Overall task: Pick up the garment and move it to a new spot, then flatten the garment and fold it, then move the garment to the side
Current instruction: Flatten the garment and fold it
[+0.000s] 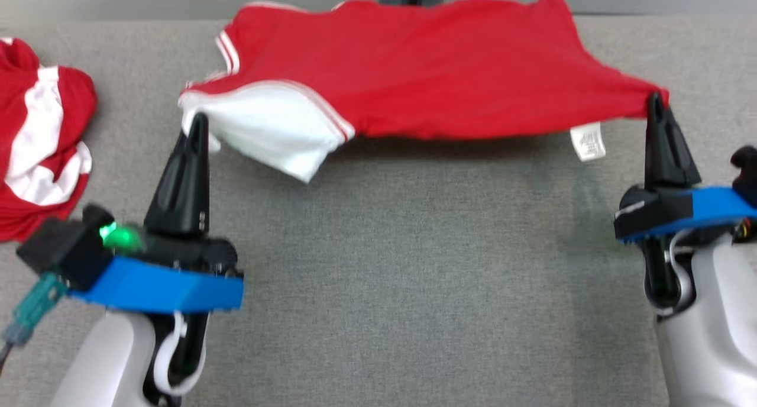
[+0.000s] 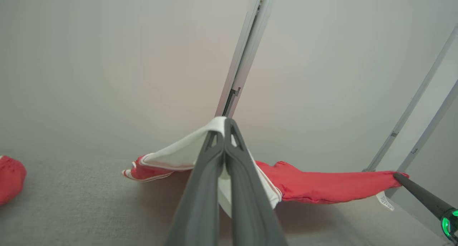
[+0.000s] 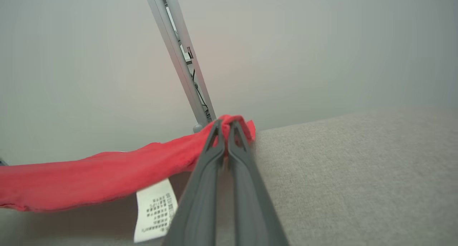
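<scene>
Grey fabric table (image 1: 414, 277). The red garment (image 1: 426, 70) is stretched between my hands: my left gripper (image 1: 198, 123) is clamped tight on its white end, my right gripper (image 1: 654, 99) pinched closed on the red corner.

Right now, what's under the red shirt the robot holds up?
Shadowed grey table, and a white label dangling from the shirt. Farther back the shirt covers the table, so that's hidden.

You have one piece of print to check: the white care tag (image 3: 156, 210) hanging from the lower edge of the red garment (image 3: 89, 178). It carries rows of small dark characters, too blurred for you to read.
</scene>
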You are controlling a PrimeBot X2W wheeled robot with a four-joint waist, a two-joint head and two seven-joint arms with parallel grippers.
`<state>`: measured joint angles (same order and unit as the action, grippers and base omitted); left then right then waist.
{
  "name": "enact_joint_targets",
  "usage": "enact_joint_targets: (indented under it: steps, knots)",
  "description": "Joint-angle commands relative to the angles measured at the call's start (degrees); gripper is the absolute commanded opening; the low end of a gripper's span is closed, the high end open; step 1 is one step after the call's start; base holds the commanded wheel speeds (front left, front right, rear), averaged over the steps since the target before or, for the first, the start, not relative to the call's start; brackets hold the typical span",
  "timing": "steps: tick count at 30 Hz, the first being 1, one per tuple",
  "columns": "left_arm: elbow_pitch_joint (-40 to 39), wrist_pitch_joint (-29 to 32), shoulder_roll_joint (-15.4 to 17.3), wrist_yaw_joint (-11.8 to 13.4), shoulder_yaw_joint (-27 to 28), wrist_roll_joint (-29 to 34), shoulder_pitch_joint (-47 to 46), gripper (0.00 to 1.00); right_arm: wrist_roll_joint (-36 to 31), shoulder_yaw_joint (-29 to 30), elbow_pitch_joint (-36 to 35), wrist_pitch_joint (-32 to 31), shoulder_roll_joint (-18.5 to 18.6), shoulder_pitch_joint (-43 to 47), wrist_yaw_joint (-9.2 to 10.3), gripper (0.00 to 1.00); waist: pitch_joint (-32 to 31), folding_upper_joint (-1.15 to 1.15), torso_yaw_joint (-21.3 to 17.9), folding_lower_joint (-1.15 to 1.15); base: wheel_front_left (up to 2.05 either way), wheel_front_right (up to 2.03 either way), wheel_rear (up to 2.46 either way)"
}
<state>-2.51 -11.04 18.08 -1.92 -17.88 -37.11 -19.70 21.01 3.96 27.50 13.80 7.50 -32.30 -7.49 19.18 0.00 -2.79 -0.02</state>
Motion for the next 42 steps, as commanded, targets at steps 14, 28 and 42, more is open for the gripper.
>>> enact_joint_targets:
  steps: [14,28,42]
  knots:
    - [-21.02,4.15,5.34,8.96,0.72,1.12,24.20,0.00,0.88,5.12,-32.00,-13.34,-4.44,32.27,0.00,0.00,-8.94,0.00,-0.58,0.02,0.00,0.00,0.00]
    - [-4.34,7.27,2.95,4.41,-3.41,-4.09,21.50,0.00,-0.36,5.61,-14.96,-16.96,-4.60,28.80,0.00,0.00,-8.35,0.00,-0.27,0.02,0.00,0.00,0.00]
    - [13.60,4.47,-2.31,0.29,-4.99,-1.25,-0.66,0.00,-0.11,6.68,-3.98,-13.31,-4.57,14.14,0.00,0.00,-5.35,0.00,-0.51,0.02,0.00,0.00,0.00]
